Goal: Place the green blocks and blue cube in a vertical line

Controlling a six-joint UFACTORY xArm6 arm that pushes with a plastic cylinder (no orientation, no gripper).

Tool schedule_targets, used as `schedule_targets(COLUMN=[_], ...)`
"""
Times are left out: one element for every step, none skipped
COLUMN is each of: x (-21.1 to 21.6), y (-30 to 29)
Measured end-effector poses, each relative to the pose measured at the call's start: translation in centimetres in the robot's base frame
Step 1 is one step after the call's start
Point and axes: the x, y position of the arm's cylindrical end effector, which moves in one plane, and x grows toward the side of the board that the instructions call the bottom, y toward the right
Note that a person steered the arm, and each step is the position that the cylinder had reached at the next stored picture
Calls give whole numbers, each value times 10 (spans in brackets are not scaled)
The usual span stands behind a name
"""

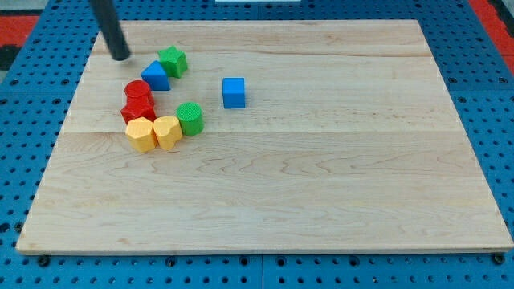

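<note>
A green star-shaped block (173, 61) sits near the view's top left, touching a blue wedge-like block (156, 75) just below-left of it. A green cylinder (190, 118) stands lower, beside the yellow blocks. The blue cube (234, 92) sits alone to the right of these. My tip (120, 57) rests on the board at the view's top left, a short way left of the blue wedge-like block and the green star, touching neither.
Two red blocks (138, 101) are stacked close together below the blue wedge-like block. Two yellow blocks (141, 134) (167, 132) lie side by side under them. The wooden board (321, 177) lies on a blue pegboard (32, 88).
</note>
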Motion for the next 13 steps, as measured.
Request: schedule_targets(x=[-1, 7, 8, 15, 26, 40, 48, 72, 93, 99, 132, 164, 145], y=[45, 62, 88, 103, 137, 183, 221, 206, 172, 157, 208, 194, 169])
